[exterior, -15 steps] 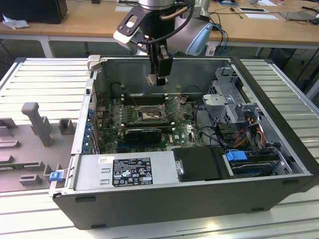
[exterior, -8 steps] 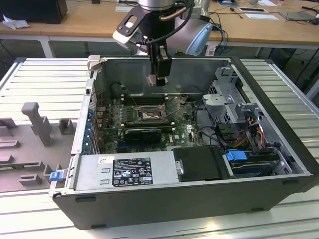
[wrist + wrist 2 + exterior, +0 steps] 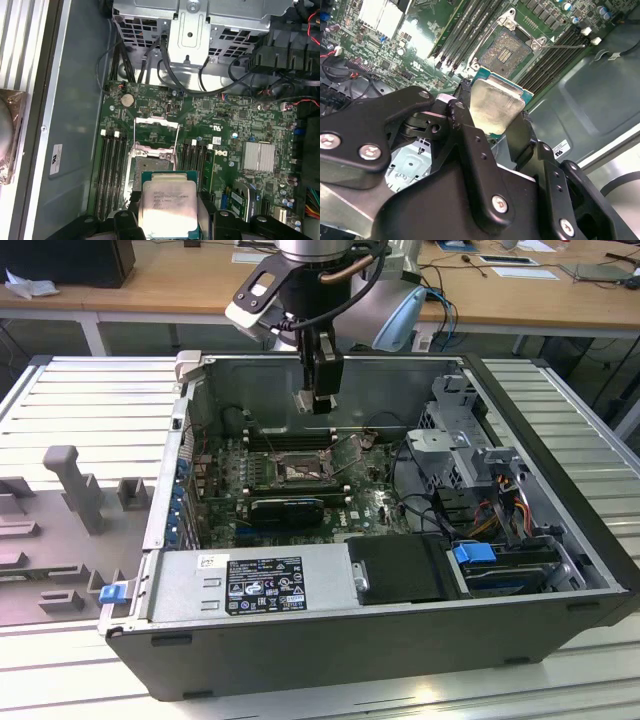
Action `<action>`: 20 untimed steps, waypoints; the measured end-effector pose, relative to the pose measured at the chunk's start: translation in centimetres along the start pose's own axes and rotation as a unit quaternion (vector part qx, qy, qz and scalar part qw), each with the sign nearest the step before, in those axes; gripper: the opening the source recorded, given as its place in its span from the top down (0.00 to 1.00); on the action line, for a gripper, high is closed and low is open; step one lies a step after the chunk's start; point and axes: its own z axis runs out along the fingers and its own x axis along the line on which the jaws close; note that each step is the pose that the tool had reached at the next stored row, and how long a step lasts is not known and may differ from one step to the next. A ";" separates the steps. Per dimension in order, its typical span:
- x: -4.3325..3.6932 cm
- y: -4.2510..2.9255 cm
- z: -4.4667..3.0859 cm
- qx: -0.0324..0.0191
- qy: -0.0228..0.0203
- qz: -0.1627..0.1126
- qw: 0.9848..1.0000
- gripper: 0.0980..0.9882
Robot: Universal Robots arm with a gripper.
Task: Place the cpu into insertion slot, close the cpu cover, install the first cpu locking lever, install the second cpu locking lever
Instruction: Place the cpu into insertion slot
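My gripper hangs inside the open computer case, above the green board, and is shut on the cpu. In both wrist views the cpu shows its pale silver top and green rim, clamped at its edges between the black fingers. The insertion slot lies below the chip with its brownish pin field bare. Beside the slot the silver cpu cover stands swung open. A thin wire locking lever sticks out next to the socket.
Long black memory slots flank the socket on both sides. A metal drive cage with cables and the case wall hem in the board. A power supply fills the case's front. A grey fixture stands at the exterior view's left.
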 end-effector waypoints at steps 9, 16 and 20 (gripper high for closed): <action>-0.02 -0.11 0.90 0.000 0.000 0.004 1.000 0.52; -0.02 -0.15 1.37 0.000 0.000 0.004 1.000 0.52; -0.03 -0.17 1.57 0.000 0.000 0.004 1.000 0.52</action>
